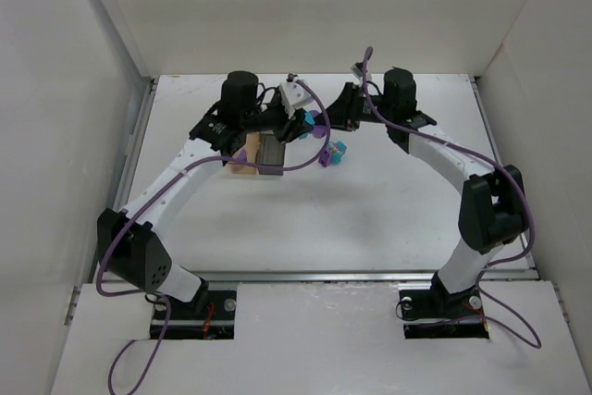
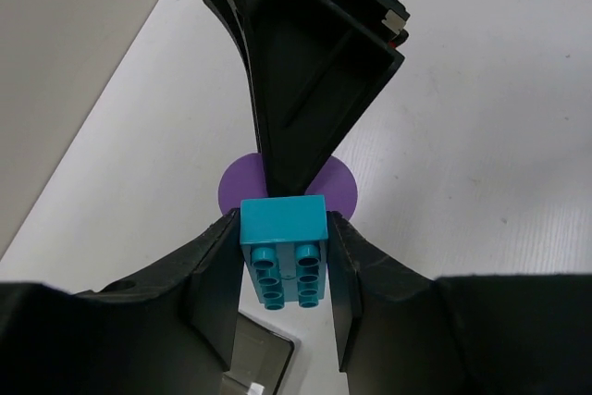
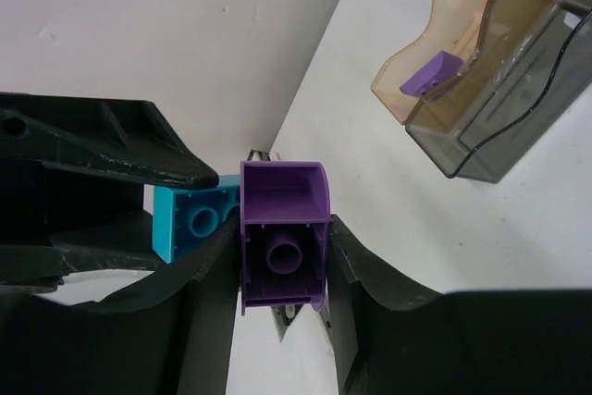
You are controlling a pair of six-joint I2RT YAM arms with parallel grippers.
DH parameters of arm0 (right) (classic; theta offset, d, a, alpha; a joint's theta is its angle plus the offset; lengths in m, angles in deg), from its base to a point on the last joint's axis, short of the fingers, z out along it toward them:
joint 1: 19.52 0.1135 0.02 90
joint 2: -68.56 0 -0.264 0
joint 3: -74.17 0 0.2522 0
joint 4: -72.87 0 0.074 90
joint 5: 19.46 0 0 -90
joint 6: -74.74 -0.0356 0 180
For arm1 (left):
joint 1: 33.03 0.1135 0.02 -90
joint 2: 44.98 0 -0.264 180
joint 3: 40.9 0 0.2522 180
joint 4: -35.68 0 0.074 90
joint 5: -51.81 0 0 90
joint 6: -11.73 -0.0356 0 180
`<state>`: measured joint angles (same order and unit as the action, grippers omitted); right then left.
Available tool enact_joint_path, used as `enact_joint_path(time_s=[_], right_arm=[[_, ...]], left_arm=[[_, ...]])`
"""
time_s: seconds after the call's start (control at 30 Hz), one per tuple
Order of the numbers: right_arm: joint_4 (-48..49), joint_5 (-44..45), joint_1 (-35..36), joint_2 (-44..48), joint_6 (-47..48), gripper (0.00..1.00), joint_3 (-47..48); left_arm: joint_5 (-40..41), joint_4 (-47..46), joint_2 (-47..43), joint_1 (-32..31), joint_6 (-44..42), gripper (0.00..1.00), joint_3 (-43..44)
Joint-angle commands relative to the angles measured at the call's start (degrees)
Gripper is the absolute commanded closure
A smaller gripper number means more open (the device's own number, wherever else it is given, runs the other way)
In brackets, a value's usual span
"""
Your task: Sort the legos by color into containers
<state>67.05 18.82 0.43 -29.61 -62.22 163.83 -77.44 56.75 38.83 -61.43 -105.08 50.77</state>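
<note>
Fingers (image 2: 215,275) of my left claw (image 2: 282,228) clamp a teal brick (image 2: 283,265), its long axis along them. My right claw (image 3: 280,247) pinches a purple brick (image 3: 277,196), hollow underside toward its camera. Both hang near the far edge of the counter (image 1: 388,210), beside the containers (image 1: 262,156).

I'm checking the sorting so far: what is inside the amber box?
One purple brick lies inside the amber box, visible from the right wrist view. From above, the left arm covers part of the box, so more could be hidden.
</note>
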Motion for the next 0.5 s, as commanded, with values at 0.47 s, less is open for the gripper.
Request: enact_joint_path(time_s=[0.47], right_arm=[[-4.0,22.1,-1.7,10.0,4.8,1.00,-9.1]], left_arm=[[14.2,-10.8,0.6,7.2,10.2,1.00,-10.1]])
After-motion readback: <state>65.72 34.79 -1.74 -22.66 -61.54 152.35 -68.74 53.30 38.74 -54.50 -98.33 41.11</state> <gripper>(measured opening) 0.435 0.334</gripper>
